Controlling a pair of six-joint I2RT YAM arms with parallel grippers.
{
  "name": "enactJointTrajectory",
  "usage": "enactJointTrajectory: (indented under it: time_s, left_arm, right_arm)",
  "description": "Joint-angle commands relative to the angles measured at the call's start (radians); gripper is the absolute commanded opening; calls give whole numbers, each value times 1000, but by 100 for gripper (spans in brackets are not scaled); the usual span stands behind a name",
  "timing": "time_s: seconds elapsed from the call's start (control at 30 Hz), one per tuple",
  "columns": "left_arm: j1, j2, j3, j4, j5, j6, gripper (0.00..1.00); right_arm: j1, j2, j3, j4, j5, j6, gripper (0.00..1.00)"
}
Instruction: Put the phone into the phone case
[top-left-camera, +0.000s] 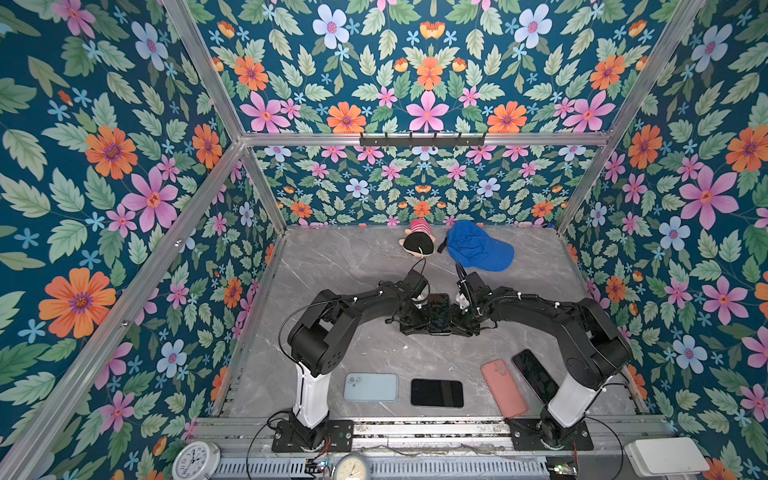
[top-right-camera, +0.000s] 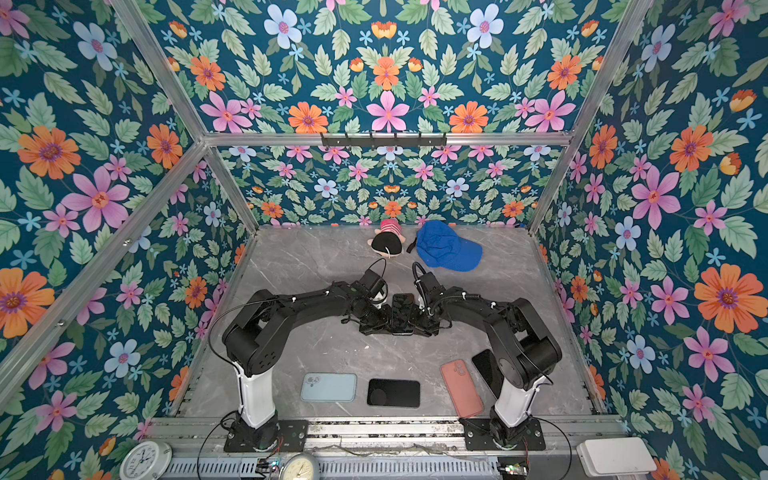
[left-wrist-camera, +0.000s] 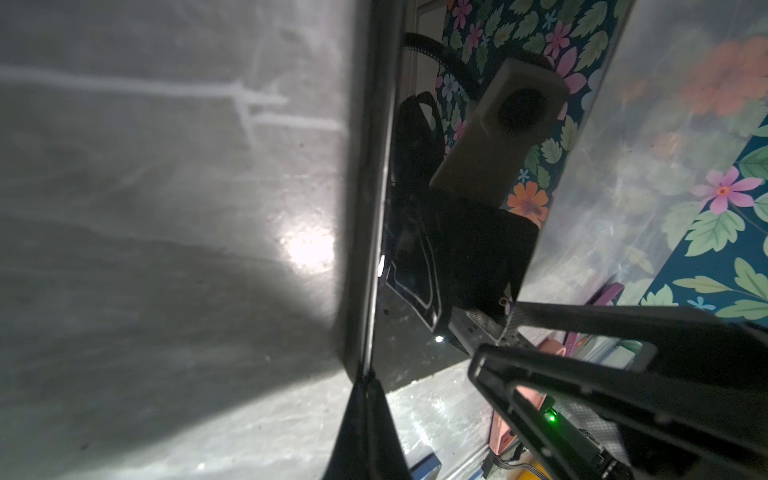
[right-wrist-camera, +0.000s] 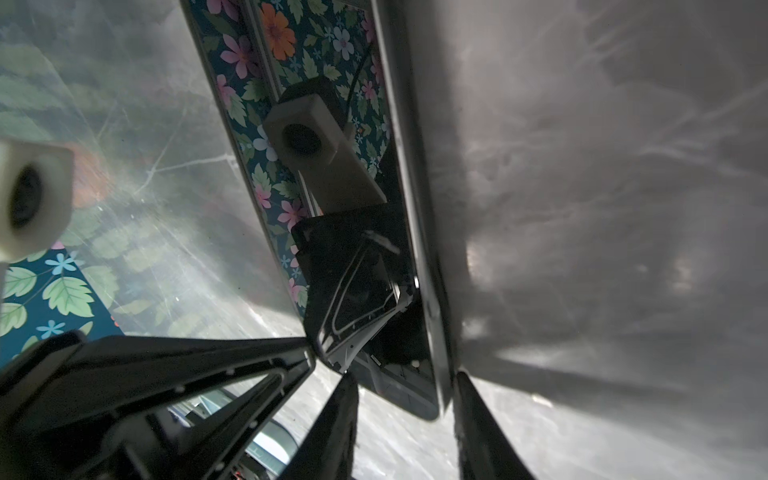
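A black phone (top-left-camera: 438, 313) (top-right-camera: 402, 313) is held tilted over the middle of the table between both arms. My right gripper (right-wrist-camera: 403, 376) (top-left-camera: 459, 322) is partly open around its near end, one finger on the glossy screen side and one on the grey back edge. The left gripper (left-wrist-camera: 365, 382) (top-left-camera: 419, 321) is shut, with its tips touching the corner of the phone (left-wrist-camera: 409, 291). Along the front of the table lie a light blue phone case (top-left-camera: 370, 387), a black slab (top-left-camera: 436, 392), a pink case (top-left-camera: 504, 388) and another black phone (top-left-camera: 534, 374).
A plush toy (top-left-camera: 417, 243) and a blue cap (top-left-camera: 478, 245) lie at the back of the marble table (top-left-camera: 332, 266). Flowered walls close in three sides. Two clocks (top-left-camera: 195, 461) and a white box (top-left-camera: 665, 455) sit in front of the arm bases.
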Motion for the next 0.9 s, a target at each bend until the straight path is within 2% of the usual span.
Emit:
enactJointTrajectory:
  time_s: [0.0,0.33,0.63,0.87]
  left_arm:
    - [0,17,-6,-55,-58,20,5]
    - [-1,-25,20,-82,-78,99,14]
    - [7,-83,-80,129,16,82,28]
    - [27,-90,-125,200,45,55,29]
  right_arm:
    - [6,4,2,11,3,14,38]
    - [8,-27,23,-90,100,-44,38]
    - [20,-34,40,-117,125,-68,30]
    - [25,-35,40,-113,122,-66,27]
